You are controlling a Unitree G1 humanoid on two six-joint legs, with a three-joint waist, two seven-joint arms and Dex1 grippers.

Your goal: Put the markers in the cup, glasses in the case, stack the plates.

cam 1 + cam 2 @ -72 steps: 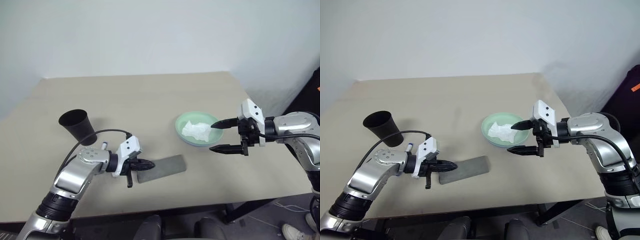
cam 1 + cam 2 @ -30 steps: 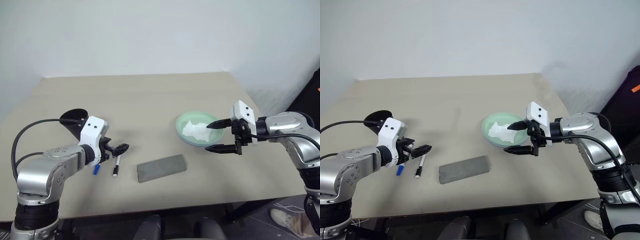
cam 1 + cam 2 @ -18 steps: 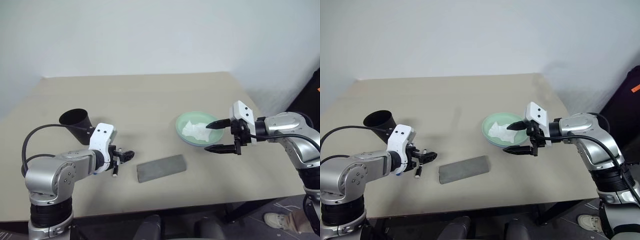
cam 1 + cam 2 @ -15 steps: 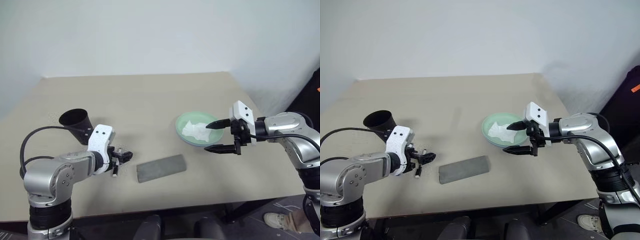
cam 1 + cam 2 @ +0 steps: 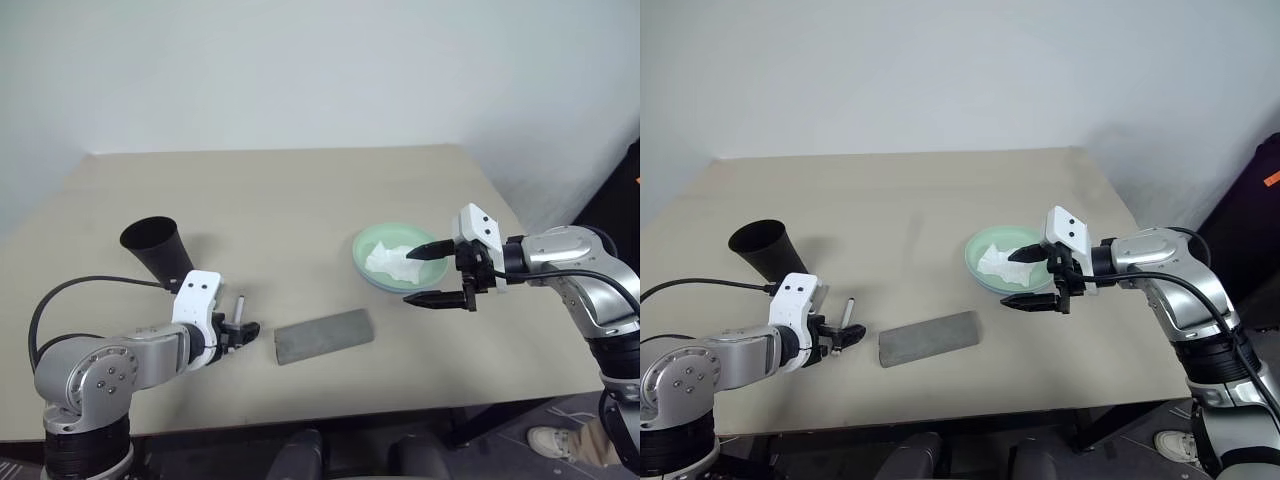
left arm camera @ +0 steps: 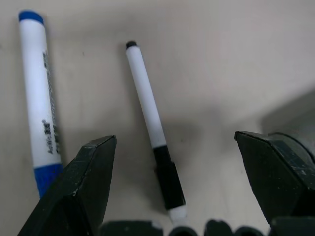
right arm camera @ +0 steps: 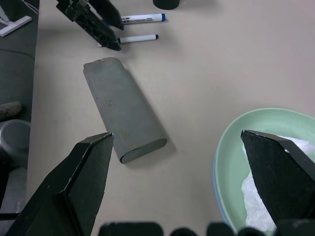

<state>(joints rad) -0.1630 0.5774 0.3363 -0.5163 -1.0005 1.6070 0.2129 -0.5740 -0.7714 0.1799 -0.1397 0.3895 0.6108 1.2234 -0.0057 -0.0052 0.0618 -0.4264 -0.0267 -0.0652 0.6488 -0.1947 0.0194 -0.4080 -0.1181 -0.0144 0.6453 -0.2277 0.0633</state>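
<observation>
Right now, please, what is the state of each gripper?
Left gripper: open, holding nothing, low over the black marker.
Right gripper: open, holding nothing, beside the plates.

a beige table (image 5: 300, 190) stands before a plain white wall (image 5: 320, 70). a crumpled white tissue (image 5: 388, 260) lies toward the table's right side. past the table's right edge is something dark with a small orange patch (image 5: 1270, 178), and down at the floor a shoe (image 5: 560, 440) shows.
</observation>
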